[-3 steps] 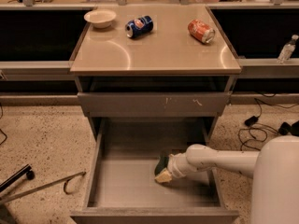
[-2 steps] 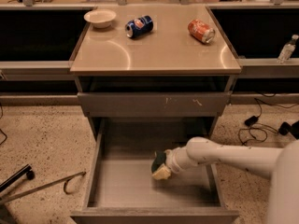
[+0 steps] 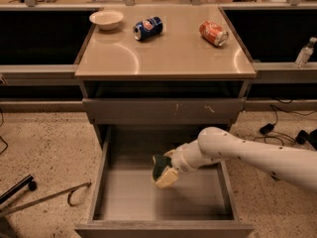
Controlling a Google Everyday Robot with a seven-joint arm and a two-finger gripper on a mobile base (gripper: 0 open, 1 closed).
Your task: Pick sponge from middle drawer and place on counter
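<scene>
The middle drawer [image 3: 124, 197] is pulled open at the bottom of the camera view, its grey floor bare. My gripper [image 3: 164, 173] reaches in from the right on a white arm and is shut on the sponge [image 3: 158, 165]. The sponge's dark green face is turned left, beside a cream finger [image 3: 167, 178]. The sponge hangs above the drawer floor, near the drawer's middle. The glossy tan counter [image 3: 168, 56] tops the cabinet above.
On the counter lie a white bowl [image 3: 106, 19] at the back left, a blue can [image 3: 148, 28] and a red can [image 3: 213, 32]. A closed drawer front [image 3: 163, 110] sits above the open one. A metal rod [image 3: 47, 197] and cables [image 3: 277, 125] lie on the floor.
My gripper has moved up and slightly left inside the drawer, carrying the sponge with it. The counter objects have not moved.
</scene>
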